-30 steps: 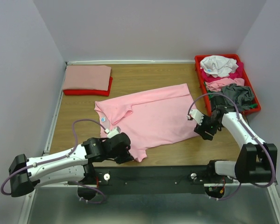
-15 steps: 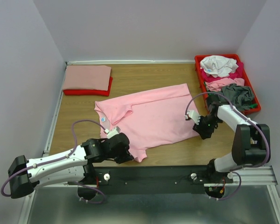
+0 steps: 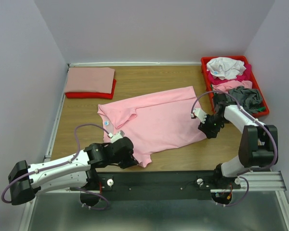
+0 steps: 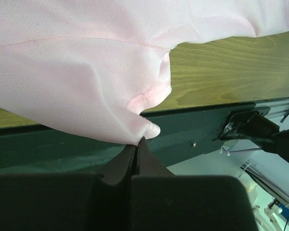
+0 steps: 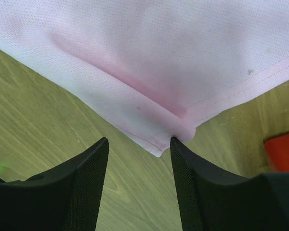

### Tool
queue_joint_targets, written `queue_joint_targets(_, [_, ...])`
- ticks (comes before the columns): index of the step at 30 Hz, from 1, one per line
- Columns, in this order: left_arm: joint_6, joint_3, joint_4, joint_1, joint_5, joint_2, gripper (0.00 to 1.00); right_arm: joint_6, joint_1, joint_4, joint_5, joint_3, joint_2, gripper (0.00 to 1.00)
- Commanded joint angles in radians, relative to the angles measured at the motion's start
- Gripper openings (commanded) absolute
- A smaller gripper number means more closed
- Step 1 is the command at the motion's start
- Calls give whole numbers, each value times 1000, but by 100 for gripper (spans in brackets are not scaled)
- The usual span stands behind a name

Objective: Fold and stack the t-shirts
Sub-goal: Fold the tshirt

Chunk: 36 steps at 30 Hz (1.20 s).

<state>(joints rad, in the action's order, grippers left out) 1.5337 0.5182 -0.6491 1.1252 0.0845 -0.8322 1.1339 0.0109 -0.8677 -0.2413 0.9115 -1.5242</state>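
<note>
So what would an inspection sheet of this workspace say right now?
Surface: wooden table, no damage seen.
Job's things: pink shirt spread out mid-table; folded stack at the far left; loose shirts heaped in a red tray.
Clutter: nothing seen.
Hands: left hand shut on the pink shirt's near corner; right hand open around its right corner.
Cables: a purple cable loops off each arm.
Surroundings: plain walls.
</note>
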Motion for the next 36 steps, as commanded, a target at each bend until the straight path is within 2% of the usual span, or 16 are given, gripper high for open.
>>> queue_joint_targets(1, [-4, -33, 16, -8, -17, 8, 0, 12, -6, 13, 10, 3, -11, 61])
queue_joint_targets(11, [-4, -44, 32, -12, -29, 4, 0, 32, -6, 61, 23, -66, -54, 59])
queue_joint_targets(13, [-3, -40, 31, -13, -29, 1, 0, 30, -6, 67, 19, -74, -62, 53])
queue_joint_targets(14, [-3, -38, 29, -13, -29, -1, 0, 27, -6, 67, 17, -74, -62, 45])
queue_joint_targets(17, [-4, -34, 22, -13, -29, 1, 0, 15, -6, 62, 17, -71, -34, 34])
queue_joint_targets(18, [-4, -32, 19, -15, -28, 4, 0, 13, -6, 61, 20, -74, -24, 24])
queue_joint_targets(20, [-4, -26, 13, -16, -28, 4, 0, 13, -6, 53, 31, -72, 22, 14])
queue_joint_targets(23, [-6, -18, 8, -18, -26, 2, 0, 17, -8, 24, 37, -63, 79, 6])
queue_joint_targets(36, [-33, 75, -46, -59, 14, 2, 0, 47, -6, -174, -20, -25, 251, 4])
